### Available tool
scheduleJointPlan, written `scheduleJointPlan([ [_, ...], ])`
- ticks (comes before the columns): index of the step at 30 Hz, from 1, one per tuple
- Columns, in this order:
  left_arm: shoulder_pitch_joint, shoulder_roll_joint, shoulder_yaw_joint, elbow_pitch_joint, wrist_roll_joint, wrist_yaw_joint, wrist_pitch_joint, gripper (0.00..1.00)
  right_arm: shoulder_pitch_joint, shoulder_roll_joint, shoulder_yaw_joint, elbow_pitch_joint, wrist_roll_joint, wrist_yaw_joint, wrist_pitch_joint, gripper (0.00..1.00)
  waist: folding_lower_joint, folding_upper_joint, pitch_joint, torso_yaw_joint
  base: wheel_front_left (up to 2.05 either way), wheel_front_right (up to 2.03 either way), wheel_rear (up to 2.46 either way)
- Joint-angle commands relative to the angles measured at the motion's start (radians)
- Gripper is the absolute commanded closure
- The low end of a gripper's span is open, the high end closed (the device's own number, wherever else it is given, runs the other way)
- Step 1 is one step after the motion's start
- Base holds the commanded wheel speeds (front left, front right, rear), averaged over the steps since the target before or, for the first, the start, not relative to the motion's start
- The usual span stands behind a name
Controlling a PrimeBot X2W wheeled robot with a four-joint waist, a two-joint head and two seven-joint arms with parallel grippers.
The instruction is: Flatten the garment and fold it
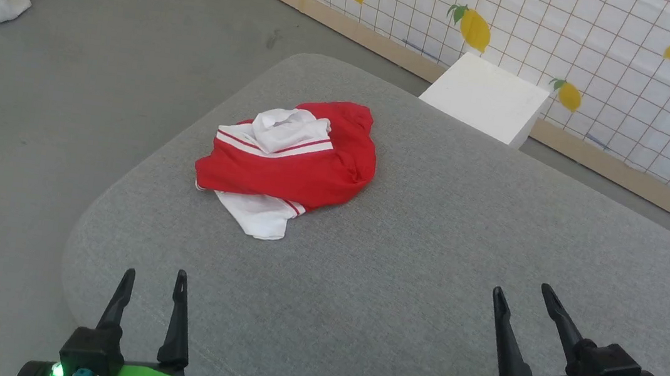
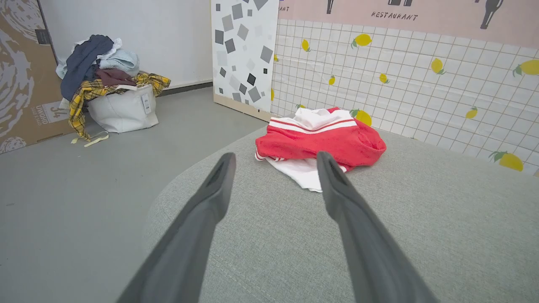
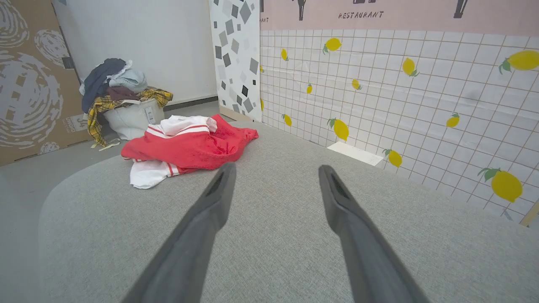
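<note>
I am at the very start: nothing is flattened yet, and the first job is to spread the heap. My left hand (image 1: 155,273) is over the near left of the grey surface (image 1: 428,255), spread apart and empty, pointing ahead. Beyond it and a little to the right, the garment (image 1: 298,174) lies crumpled toward the far left side of the surface. Its red body is bunched, with white striped-trim cloth on top and a white sleeve poking out toward me (no lettering shows, so I cannot tell which face is up). My right hand (image 1: 521,289) is at the near right, likewise spread and holding nothing, well apart from the heap. Next, I judge, both hands must reach forward and take separate edges to pull it open.
</note>
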Motion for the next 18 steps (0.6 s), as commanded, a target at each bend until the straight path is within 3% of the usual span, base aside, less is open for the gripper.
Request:
scheduleJointPlan([
  [1,0.011,-0.005,0.002,0.002,-0.012,0.002,-0.008,0.00,0.002,0.001,-0.001,0.001,0.005,-0.002,-0.004,0.00,0.0000,0.0000,0.000,-0.001,0.00,0.00,0.00],
  [6,-0.002,-0.005,0.000,-0.001,-0.031,-0.002,-0.008,0.00,-0.001,0.001,-0.002,-0.002,0.003,-0.002,-0.004,0.00,0.0000,0.0000,0.011,-0.005,0.00,0.00,0.00],
  [9,-0.049,0.003,-0.004,-0.003,-0.055,-0.029,-0.006,0.00,-0.004,0.001,-0.007,-0.015,-0.006,-0.002,0.002,0.00,0.0000,0.0000,0.030,-0.008,0.00,0.00,0.00],
  [10,-0.148,0.040,-0.015,-0.020,-0.049,-0.056,0.048,0.00,-0.010,0.001,-0.012,-0.038,-0.023,-0.002,0.016,0.00,0.0000,0.0000,0.058,-0.011,0.00,0.00,0.00],
  [18,-0.495,0.143,-0.022,-0.042,-0.060,-0.111,0.264,0.00,-0.041,0.001,-0.008,-0.142,-0.083,-0.002,0.076,0.00,0.0000,0.0000,0.182,-0.058,0.00,0.00,0.00],
])
